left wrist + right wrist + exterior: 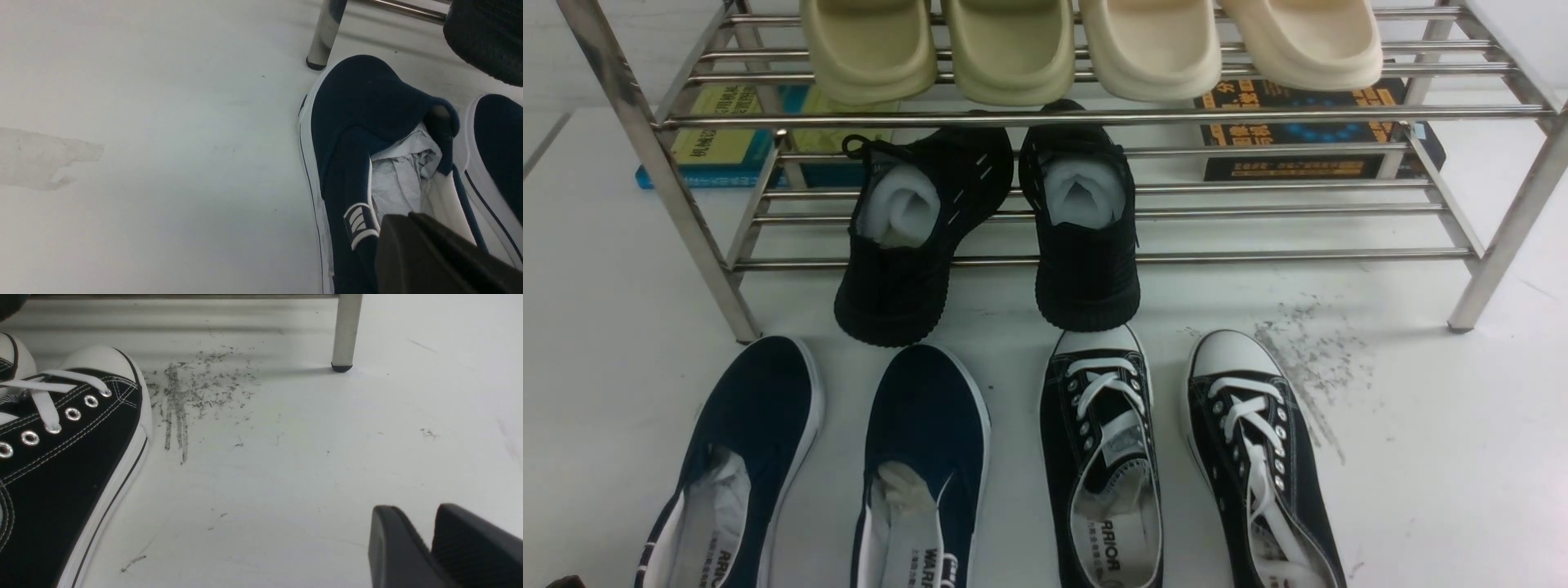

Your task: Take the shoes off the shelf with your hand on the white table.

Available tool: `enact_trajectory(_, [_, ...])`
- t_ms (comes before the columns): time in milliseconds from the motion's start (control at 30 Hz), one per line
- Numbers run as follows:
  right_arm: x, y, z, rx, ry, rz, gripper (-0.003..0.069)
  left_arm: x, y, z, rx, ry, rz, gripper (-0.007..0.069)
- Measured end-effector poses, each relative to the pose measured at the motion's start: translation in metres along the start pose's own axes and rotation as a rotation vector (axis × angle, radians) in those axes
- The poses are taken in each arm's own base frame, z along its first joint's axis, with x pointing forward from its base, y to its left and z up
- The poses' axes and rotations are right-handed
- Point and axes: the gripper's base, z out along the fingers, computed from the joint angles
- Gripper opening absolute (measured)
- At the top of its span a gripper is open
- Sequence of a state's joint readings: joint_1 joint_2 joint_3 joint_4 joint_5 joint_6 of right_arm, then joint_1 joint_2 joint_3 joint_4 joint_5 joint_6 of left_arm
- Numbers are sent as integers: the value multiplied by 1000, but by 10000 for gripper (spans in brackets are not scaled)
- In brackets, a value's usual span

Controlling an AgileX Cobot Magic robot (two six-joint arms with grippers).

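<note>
Nearest us, at six to eight o'clock on the large white tabletop [1437,457], we find the navy-blue canvas slip-on pair [743,457], heels toward us, long axes running to the stainless-steel tube rack [1094,118]. Left black gripper [412,245] is nearer, pressed together over one heel; right black gripper [433,547] shows a narrow gap.

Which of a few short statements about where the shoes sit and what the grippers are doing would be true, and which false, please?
1. Both navy slip-ons lie on the white table. True.
2. The black knit sneakers have left the shelf. False: they lean on its lower tier.
3. The left gripper is shut beside a navy slip-on. True.
4. The right gripper grips a laced sneaker. False: it holds nothing.
</note>
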State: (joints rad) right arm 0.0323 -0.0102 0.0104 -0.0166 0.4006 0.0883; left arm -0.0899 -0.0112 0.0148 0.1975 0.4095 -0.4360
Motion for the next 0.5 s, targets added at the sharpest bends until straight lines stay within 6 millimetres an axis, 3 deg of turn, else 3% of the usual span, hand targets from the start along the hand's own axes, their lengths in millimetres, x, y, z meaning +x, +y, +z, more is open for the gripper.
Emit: enact_trajectory(500, [0, 0, 0, 0, 1, 0, 190, 1, 2, -1, -38, 13, -108, 34])
